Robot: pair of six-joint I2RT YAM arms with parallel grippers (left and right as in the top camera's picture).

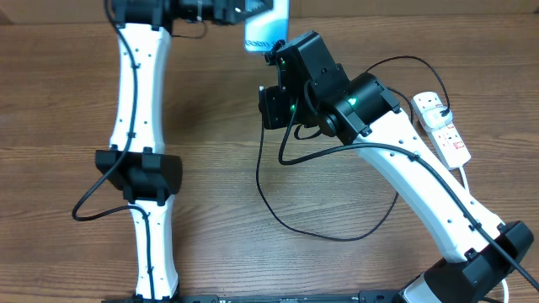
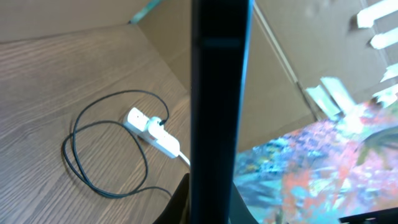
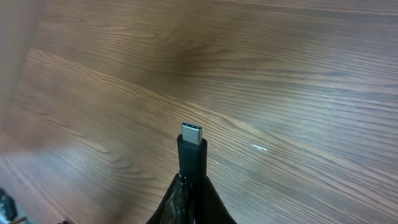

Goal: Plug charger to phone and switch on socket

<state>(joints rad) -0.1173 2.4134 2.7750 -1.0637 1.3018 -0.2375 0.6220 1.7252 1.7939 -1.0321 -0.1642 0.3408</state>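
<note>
Black sheath and silver tongue sit in the middle of my right wrist view: that is the connector point(image 3: 191, 148) of the charger point(image 1: 333, 238), pinched in the right claw point(image 3: 191, 186), which is closed on it just behind the metal tip. The tip points toward 12 o'clock in that view, with bare wood of the table point(image 1: 210, 194) behind it.

From overhead, the phone point(image 1: 266, 29) is lifted at 12 o'clock of the table, clamped in the left claw point(image 1: 240, 10). My right wrist is just below it, toward 6 o'clock of the phone, near but apart. The left wrist view shows the phone only edge-on, as a dark upright bar. I cannot make out its port in any view.

I judge the step in hand to be the insertion. To do it well, I would:

- hold the left arm dead steady
- turn the right wrist until the flat tongue lies in the plane of the phone's short edge
- push straight along the port's axis, slowly, with no sideways load

The cable has loose loops toward 5 o'clock, so drag should be small.

The socket point(image 1: 442, 126) lies at 3 o'clock, well apart from both claws. I cannot read its switch from here, and it comes after the plug is seated.
</note>
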